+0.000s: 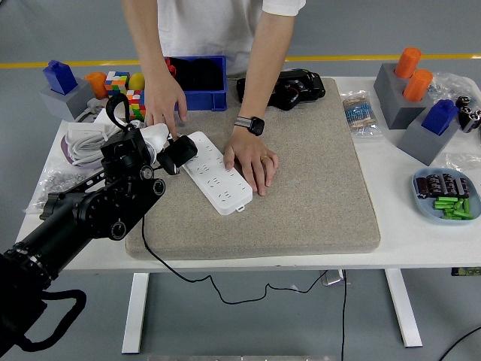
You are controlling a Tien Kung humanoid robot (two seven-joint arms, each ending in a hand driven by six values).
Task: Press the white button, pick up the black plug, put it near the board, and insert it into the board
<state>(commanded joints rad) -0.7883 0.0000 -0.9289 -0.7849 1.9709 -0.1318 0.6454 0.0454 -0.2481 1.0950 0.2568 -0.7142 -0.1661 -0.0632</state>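
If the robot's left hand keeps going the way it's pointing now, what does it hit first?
Probably the white power strip: the left hand holds the black plug right at its far-left end. Height above the strip is unclear.

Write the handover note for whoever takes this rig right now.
Left robot hand: shut on the black plug, holding it at the far-left end of the white power strip.
Right robot hand: not in view.
Power strip: lies diagonally on the grey mat. A person's hands press on it, one at its right side, the other at its far end.
Done: plug picked up and brought to the strip. Whether the white button was pressed cannot be told.
Left: the plug does not look seated; line it up with a socket and push it in. Its cable hangs off the front edge.
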